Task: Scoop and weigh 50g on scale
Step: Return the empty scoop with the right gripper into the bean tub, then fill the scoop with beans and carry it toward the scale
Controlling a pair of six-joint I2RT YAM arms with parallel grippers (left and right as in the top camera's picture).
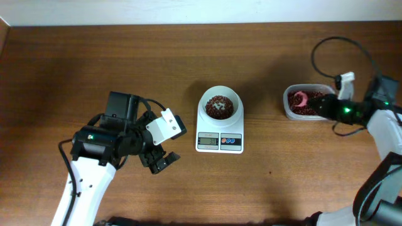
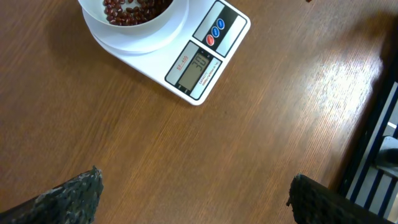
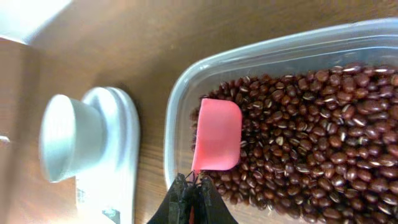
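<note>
Wooden table (image 1: 282, 182), scale (image 1: 219, 142), bean container (image 1: 286, 104)

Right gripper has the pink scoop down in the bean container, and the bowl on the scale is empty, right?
No: the bowl on the scale already holds red beans, as the overhead view shows. The right gripper does have the pink scoop in the bean container.

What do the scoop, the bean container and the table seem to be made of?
The scoop: likely plastic, matte pink, uniform colour with a smooth rounded edge. The container: clear plastic, slightly glossy; beans show through its wall. The table: wood or wood-look laminate, brown grain lines with a soft sheen.
</note>
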